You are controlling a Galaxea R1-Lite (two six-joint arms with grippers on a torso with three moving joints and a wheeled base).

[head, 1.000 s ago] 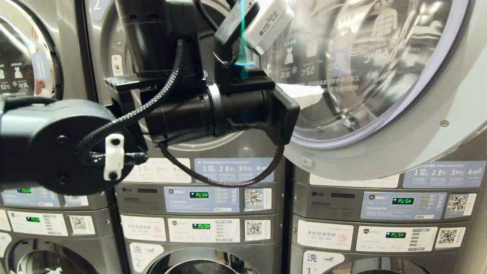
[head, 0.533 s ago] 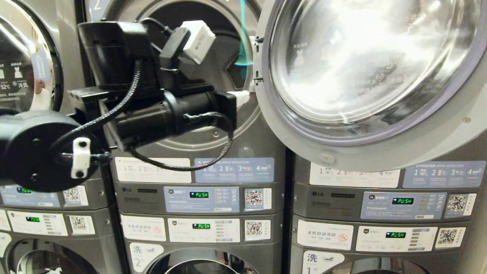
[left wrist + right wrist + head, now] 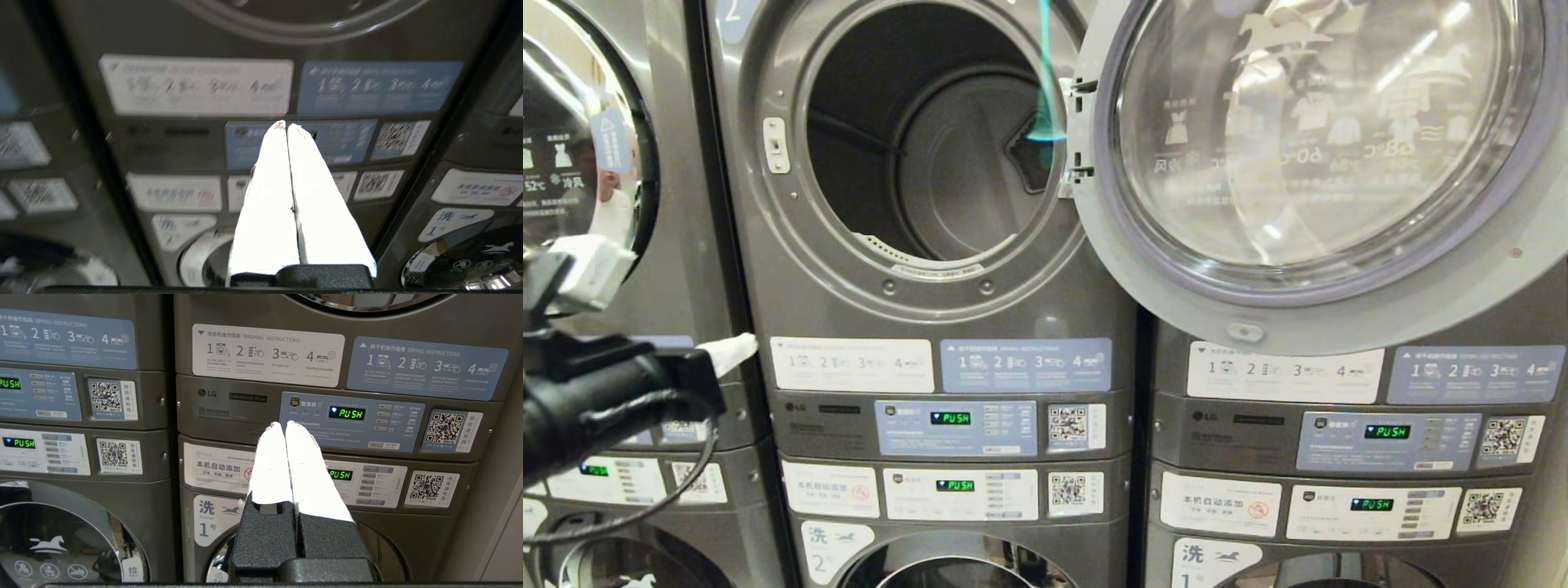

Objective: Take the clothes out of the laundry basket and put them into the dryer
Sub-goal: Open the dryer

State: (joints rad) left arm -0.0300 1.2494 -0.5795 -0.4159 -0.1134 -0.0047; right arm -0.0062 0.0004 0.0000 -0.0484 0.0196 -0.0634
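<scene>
Nearest the head camera, the left arm (image 3: 580, 408) reaches in low at the left edge, and the left gripper (image 3: 737, 349) shows only as a white tip just in front of the panel seam between the left-hand machine and the middle one. In the left wrist view its two white fingers (image 3: 269, 196) are pressed together with nothing between them, pointing at the middle machine's blue control panel (image 3: 956, 427). The right gripper (image 3: 285, 425) does not appear in the head view; its wrist view shows its white fingers (image 3: 304, 465) pressed together and empty too, aimed at the control panel (image 3: 351, 422) of a stacked LG commercial dryer whose green display reads PUSH. Beyond the arm stands a row of grey stacked machines with instruction labels (image 3: 852, 364) and QR code stickers (image 3: 1068, 425). Higher up, the middle dryer (image 3: 931, 302) is open: its round glass door (image 3: 1307, 155) is swung out to the right, hinged at the opening's right edge, and covers the upper front of the neighbouring machine. The drum (image 3: 947, 155) behind the opening is dark grey, and no clothing can be seen inside it. Neither clothes nor laundry basket can be found in any of the views.
</scene>
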